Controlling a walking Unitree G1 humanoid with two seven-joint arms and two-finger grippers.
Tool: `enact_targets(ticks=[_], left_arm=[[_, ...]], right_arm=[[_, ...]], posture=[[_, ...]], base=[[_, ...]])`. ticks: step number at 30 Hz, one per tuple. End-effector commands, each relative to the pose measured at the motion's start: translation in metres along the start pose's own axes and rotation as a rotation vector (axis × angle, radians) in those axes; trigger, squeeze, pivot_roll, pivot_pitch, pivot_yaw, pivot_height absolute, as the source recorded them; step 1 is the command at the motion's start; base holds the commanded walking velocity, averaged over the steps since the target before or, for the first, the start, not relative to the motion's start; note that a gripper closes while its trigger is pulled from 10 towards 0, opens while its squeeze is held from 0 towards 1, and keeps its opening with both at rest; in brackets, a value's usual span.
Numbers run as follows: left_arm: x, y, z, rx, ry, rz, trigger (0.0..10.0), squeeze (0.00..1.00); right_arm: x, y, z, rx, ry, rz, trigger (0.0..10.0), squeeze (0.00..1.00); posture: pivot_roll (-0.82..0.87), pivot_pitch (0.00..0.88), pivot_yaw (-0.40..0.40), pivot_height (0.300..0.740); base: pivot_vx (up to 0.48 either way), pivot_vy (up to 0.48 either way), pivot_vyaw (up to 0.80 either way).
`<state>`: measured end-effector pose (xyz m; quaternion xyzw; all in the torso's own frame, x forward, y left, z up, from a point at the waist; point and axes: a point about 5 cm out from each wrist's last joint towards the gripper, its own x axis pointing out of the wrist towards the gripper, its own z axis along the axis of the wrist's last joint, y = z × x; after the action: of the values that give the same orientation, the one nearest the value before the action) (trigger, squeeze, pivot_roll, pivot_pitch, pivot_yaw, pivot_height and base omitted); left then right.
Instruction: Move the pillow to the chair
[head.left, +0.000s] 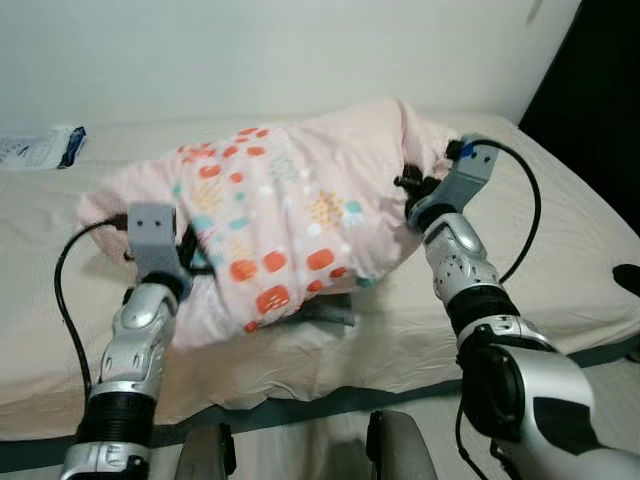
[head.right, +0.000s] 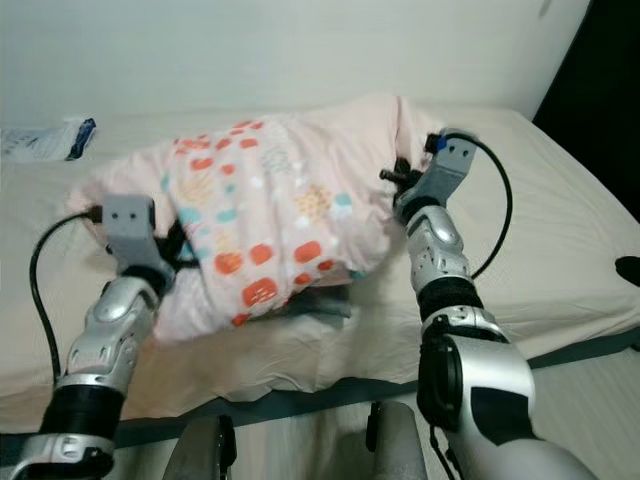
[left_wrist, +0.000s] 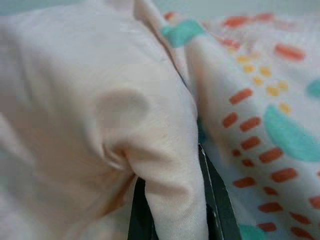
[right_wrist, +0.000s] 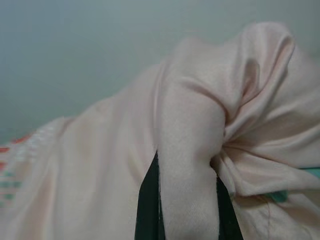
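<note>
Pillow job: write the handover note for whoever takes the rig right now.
Left gripper: fingers shut on a fold of the pale pink pillow with orange and teal print, at its left end.
Right gripper: fingers shut on a bunched fold at the pillow's right end.
Pillow: held between both arms over the beige-sheeted bed, its lower edge close to the sheet.
Done: both grasps made.
Left: carry the pillow off the bed and set it on the chair, which is out of view.
</note>
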<state>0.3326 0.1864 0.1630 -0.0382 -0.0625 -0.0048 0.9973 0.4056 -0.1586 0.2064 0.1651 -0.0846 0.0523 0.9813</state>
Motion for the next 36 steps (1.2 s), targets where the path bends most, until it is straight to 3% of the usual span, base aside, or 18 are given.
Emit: enact_targets(ticks=[1, 9, 10, 11, 18, 21, 26, 27, 36], left_arm=[[0.003, -0.019, 0.016, -0.022, -0.058, -0.066, 10.0, 0.00], [0.009, -0.024, 0.039, -0.038, -0.100, -0.050, 10.0, 0.00], [0.009, -0.024, 0.039, -0.036, -0.092, -0.046, 10.0, 0.00], [0.009, -0.024, 0.037, -0.031, -0.069, -0.036, 10.0, 0.00], [0.008, -0.027, 0.026, -0.017, -0.011, 0.010, 10.0, 0.00], [0.006, -0.031, 0.024, 0.035, -0.017, 0.006, 10.0, 0.00], [0.004, -0.034, 0.025, 0.053, -0.044, -0.002, 10.0, 0.00], [0.003, -0.036, 0.026, 0.135, -0.064, -0.029, 10.0, 0.00], [0.002, -0.040, 0.023, 0.184, -0.065, -0.056, 10.0, 0.00]], right_arm=[[0.001, 0.016, 0.008, -0.016, -0.055, 0.077, 0.0, 0.00], [-0.004, 0.030, 0.034, -0.080, -0.170, 0.153, 0.0, 0.00], [-0.006, 0.032, 0.031, -0.123, -0.156, 0.159, 5.3, 0.00], [-0.009, 0.031, 0.026, -0.160, -0.146, 0.148, 10.0, 0.00], [-0.021, 0.028, 0.008, -0.258, -0.113, 0.126, 10.0, 0.00], [-0.026, 0.025, 0.003, -0.325, -0.097, 0.134, 10.0, 0.00], [-0.031, 0.027, -0.001, -0.343, -0.087, 0.167, 10.0, 0.00], [-0.034, 0.028, -0.004, -0.340, -0.079, 0.170, 10.0, 0.00], [-0.036, 0.028, -0.010, -0.335, -0.055, 0.144, 10.0, 0.00]], posture=[[0.00, 0.000, -0.087, 0.577], [-0.01, 0.000, -0.079, 0.577], [-0.02, 0.000, -0.079, 0.577], [-0.02, 0.000, -0.080, 0.577], [-0.02, 0.000, -0.075, 0.577], [-0.02, 0.000, -0.075, 0.577], [-0.02, 0.000, -0.076, 0.577], [-0.01, 0.000, -0.077, 0.586], [0.00, 0.000, -0.077, 0.611]], base=[[0.000, 0.000, 0.00], [0.000, 0.000, 0.00], [0.000, 0.000, 0.00], [0.000, 0.000, 0.00], [0.000, 0.000, 0.00], [0.000, 0.000, 0.00], [0.000, 0.000, 0.00], [0.000, 0.000, 0.00], [0.000, 0.000, 0.00]])
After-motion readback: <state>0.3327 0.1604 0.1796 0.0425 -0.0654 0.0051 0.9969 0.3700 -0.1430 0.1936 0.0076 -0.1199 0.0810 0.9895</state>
